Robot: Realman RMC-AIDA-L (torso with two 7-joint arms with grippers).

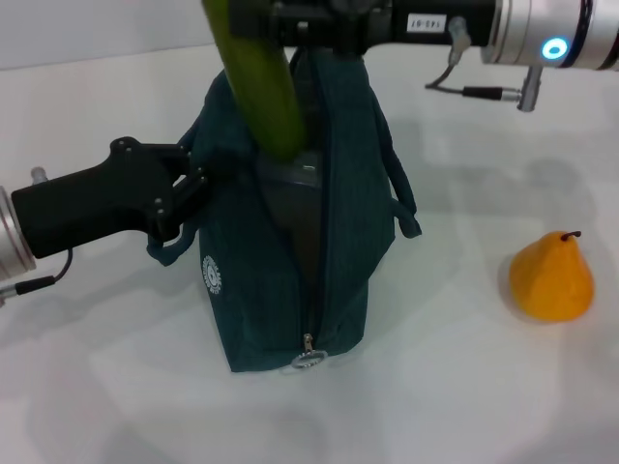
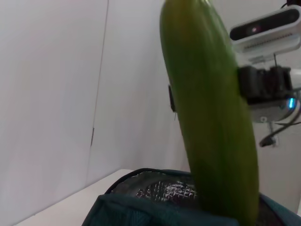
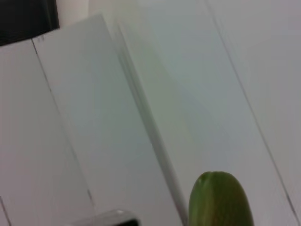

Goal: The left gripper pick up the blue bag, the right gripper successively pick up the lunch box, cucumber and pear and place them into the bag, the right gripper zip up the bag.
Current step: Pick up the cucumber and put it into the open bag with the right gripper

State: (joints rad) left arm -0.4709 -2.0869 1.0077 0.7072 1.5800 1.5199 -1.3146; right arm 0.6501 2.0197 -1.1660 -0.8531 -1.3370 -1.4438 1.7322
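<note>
Cucumber (image 1: 259, 82): long, dark green, smooth-skinned; judged stiff, moderately heavy and somewhat slippery, best gripped near one end so the free end can lead into an opening.

Head view: cucumber stands nearly upright, lower end inside the mouth of the blue bag (image 1: 251, 290), upper end at the right hand (image 1: 290, 24), which appears closed on it at the top edge; finger contact is cropped. Left hand (image 1: 189, 193) grips the bag's side by a handle, holding the soft fabric upright on the tabletop (image 1: 464, 387). A dark, flat shape in the open slit is probably the lunch box (image 1: 295, 193). Pear (image 1: 551, 278) rests on the tabletop, well apart from the bag. Zipper open, ring pull (image 1: 308, 360) at the low end.

Left wrist view: shows what the head view lacks, the bag's silvery lining (image 2: 164, 190) with the cucumber entering past the rim.

Right wrist view: only the cucumber's rounded tip; no bag, no fingers.
</note>
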